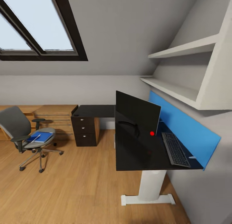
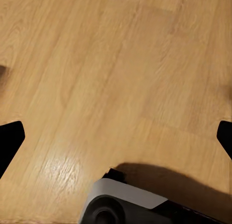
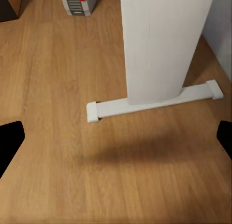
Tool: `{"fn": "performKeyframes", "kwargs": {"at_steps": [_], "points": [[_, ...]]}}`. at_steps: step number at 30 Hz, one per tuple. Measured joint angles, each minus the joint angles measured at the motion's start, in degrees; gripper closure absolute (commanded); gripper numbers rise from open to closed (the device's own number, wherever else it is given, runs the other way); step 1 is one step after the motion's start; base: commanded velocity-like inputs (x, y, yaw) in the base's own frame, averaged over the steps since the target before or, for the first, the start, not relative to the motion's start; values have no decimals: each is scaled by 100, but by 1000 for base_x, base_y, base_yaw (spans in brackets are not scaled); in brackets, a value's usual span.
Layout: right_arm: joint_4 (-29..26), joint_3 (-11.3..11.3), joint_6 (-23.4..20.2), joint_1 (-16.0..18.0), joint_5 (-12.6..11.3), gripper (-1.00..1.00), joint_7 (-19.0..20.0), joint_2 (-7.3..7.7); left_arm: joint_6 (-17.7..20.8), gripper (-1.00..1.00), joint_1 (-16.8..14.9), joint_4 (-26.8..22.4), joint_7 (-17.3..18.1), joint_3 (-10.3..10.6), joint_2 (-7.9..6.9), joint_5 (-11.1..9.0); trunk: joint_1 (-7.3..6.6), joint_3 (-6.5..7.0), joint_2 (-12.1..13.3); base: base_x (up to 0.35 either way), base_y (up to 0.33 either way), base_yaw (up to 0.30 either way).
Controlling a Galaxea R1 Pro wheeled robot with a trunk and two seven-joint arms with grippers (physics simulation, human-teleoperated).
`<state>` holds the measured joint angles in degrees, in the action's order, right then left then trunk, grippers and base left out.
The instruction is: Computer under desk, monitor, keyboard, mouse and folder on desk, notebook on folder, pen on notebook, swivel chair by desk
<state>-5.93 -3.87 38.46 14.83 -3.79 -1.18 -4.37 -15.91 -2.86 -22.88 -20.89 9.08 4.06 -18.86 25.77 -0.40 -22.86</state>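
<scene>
Head view: grey padded swivel chair point(image 1: 19, 129) carrying flat blue folder point(image 1: 40, 136); wide black monitor point(image 1: 137, 114), dark keyboard point(image 1: 175, 149) on glossy black desk point(image 1: 135, 156). Right wrist: white desk leg point(image 3: 162, 45), grey computer tower point(image 3: 77, 3) beyond wide-spread right fingers point(image 3: 9, 144). Left fingers point(image 2: 9, 142) wide, over wooden floor point(image 2: 116, 79).

Attic rm w/ skylight point(image 1: 35, 24), wood floor point(image 1: 80, 191), white wall shelves point(image 1: 187, 72)

Left gripper point(image 2: 116, 137) directed downward, fingertips point(image 2: 10, 139) spread wide apart, nothing between them. Right gripper point(image 3: 116, 139) likewise directed downward, fingertips point(image 3: 9, 142) wide apart, nothing held. Grey-and-white base section point(image 2: 121, 202) visible below left wrist.
</scene>
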Motion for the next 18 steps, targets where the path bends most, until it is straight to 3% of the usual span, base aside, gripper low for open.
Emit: {"fn": "performKeyframes", "kwargs": {"at_steps": [7,18], "points": [[15,3,0,0,29,-100,13,-5,-26,-100,-1,68,10,2,-3,7,-1,-10,0,-29,-298,0],[17,4,-16,-1,32,-100,17,2,-39,-100,-1,71,26,11,5,5,-1,-10,0,-1,-41,0]]}}
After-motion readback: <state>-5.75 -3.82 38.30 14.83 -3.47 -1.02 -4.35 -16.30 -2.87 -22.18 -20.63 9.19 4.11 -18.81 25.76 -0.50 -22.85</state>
